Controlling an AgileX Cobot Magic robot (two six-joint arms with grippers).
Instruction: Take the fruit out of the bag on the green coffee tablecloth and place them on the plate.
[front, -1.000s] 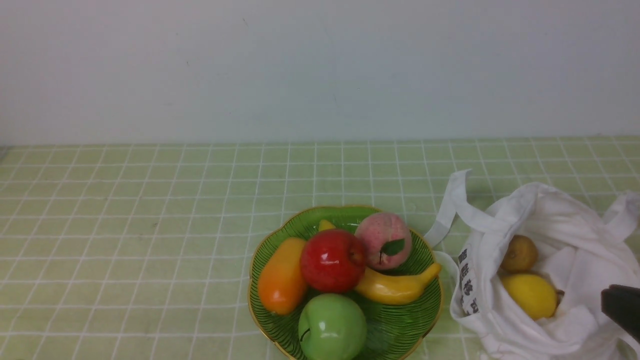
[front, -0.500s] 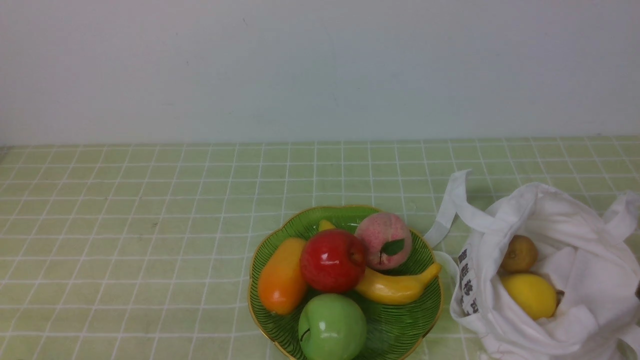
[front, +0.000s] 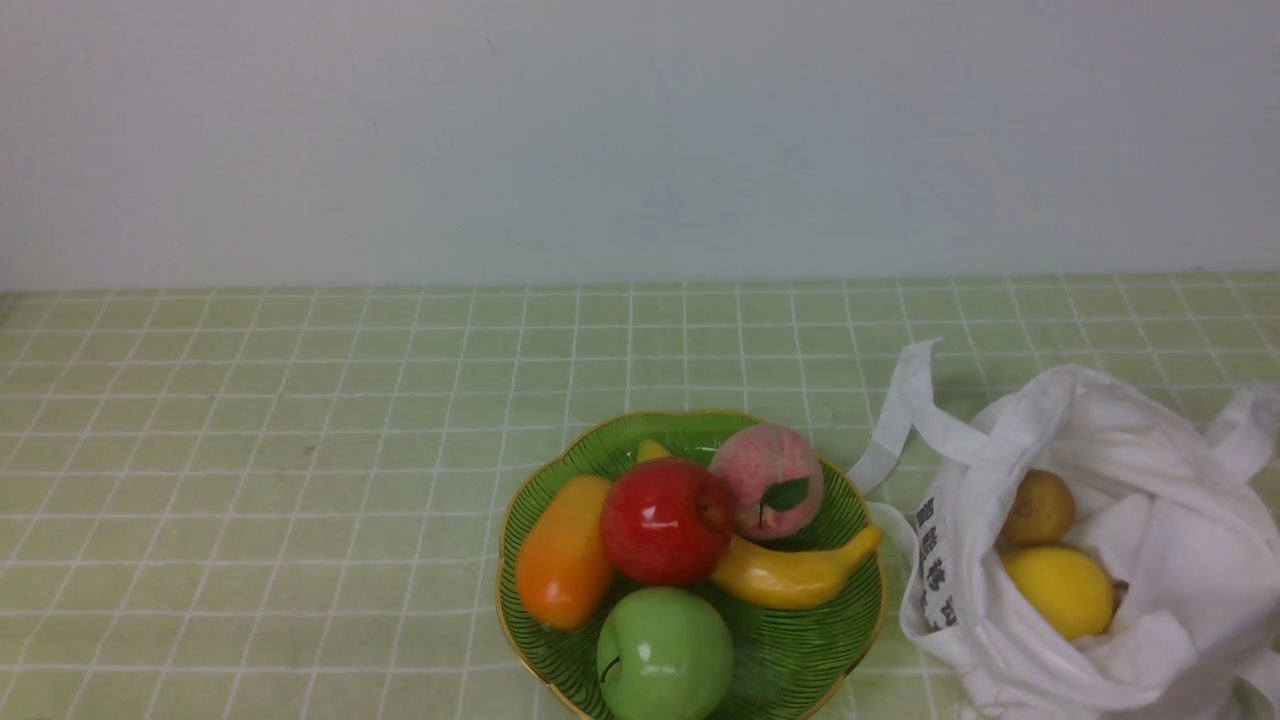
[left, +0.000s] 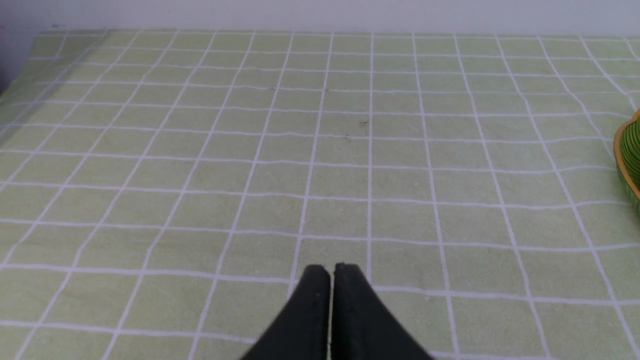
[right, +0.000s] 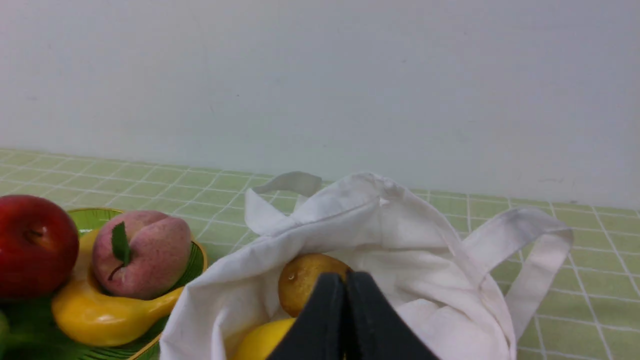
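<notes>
A lemon (front: 1060, 592) and a small brown fruit (front: 1040, 507) are seen in the open bag (front: 1170, 440), right of the plate (front: 800, 650). The right gripper (right: 345, 276), jaws pressed together and empty, is poised just before them; the left gripper (left: 327, 271), likewise closed on nothing, is held well apart.

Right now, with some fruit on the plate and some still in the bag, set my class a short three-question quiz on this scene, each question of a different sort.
1. True or false: the lemon lies on the plate.
2. How many fruits show inside the bag?
3. In its wrist view, the right gripper is: A open, B shut and empty, C shut on the lemon.

Key
1. False: it is in the bag.
2. Two: the lemon and a brownish fruit.
3. B.
</notes>
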